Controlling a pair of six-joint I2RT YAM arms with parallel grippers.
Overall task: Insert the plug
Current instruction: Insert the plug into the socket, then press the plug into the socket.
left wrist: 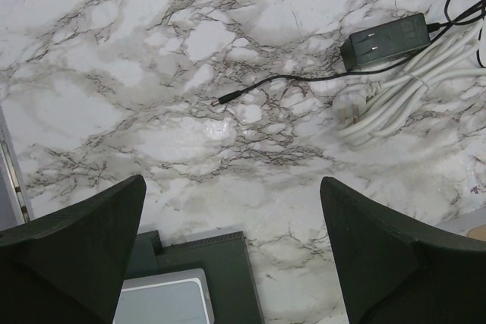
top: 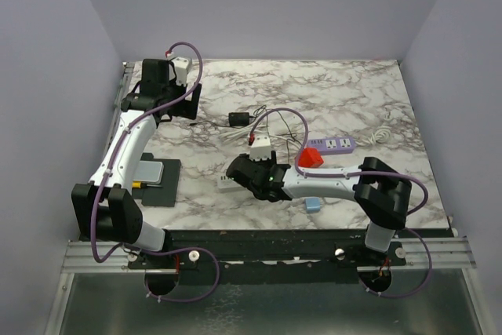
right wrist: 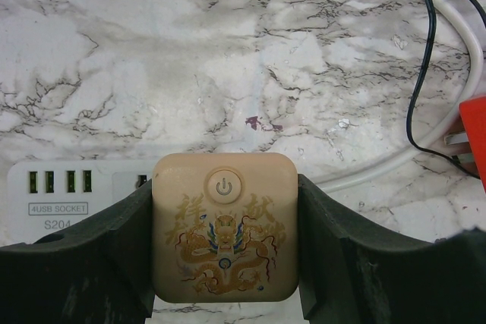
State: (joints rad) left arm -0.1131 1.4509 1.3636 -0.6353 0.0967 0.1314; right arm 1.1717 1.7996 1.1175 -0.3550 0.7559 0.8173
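The right end effector grips a beige plug by its sides, its fingers closed against it. The plug sits right over a white power strip on the marble worktop; whether it is seated I cannot tell. The left end effector hangs wide open and empty, near a black adapter.

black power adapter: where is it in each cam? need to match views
Top external: black power adapter lies mid-table, left of the white-and-purple power strip.
Left wrist: adapter at upper right, beside a coiled white cable.
Right wrist: not in it; a beige plug fills the bottom centre.
Shared landmark: the marble tabletop, seen in all three views.
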